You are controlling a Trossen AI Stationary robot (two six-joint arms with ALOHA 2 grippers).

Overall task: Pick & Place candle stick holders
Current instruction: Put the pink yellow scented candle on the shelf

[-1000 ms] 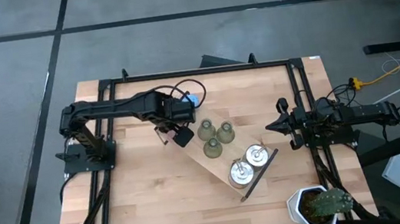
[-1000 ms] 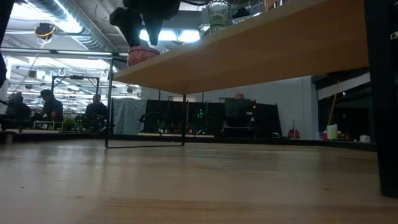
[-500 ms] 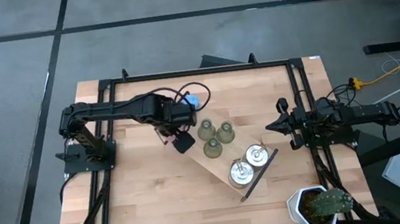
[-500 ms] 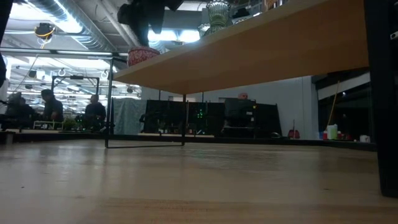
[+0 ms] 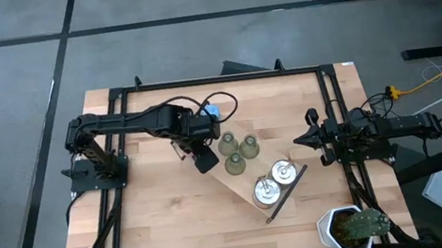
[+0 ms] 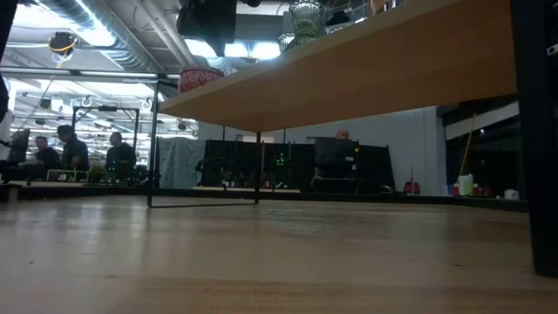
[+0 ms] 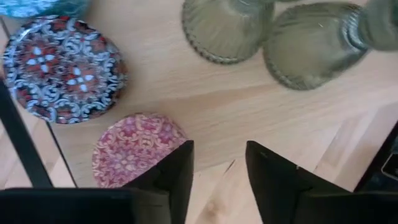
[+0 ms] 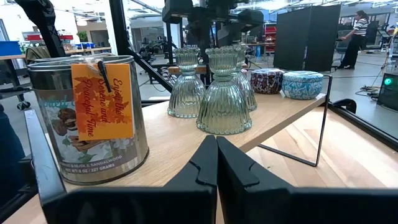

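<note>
A long wooden tray (image 5: 230, 180) stands raised on thin black legs. On it are three green holders (image 5: 249, 147) (image 7: 227, 28) and two silver ones (image 5: 282, 171). A pink holder (image 7: 134, 158) (image 6: 200, 78) sits at the tray's left end, with a purple one (image 7: 62, 68) and a blue one (image 7: 37, 6) (image 5: 212, 112) beside it. My left gripper (image 5: 204, 158) (image 7: 217, 149) hangs open above the pink holder, pointing steeply down, with bare wood between its fingers. My right gripper (image 5: 297, 140) (image 8: 216, 140) waits shut at the right side.
A potted plant (image 5: 354, 226) in a white pot stands at the near right corner. Black frame rails (image 5: 215, 79) run along the table's edges. The green holders stand close to the right of my left gripper. People sit in the room beyond the table.
My left gripper has risen a little above the pink holder, drifted slightly toward the table's near edge and rolled about the line it points along. The holders have stayed where they were.
</note>
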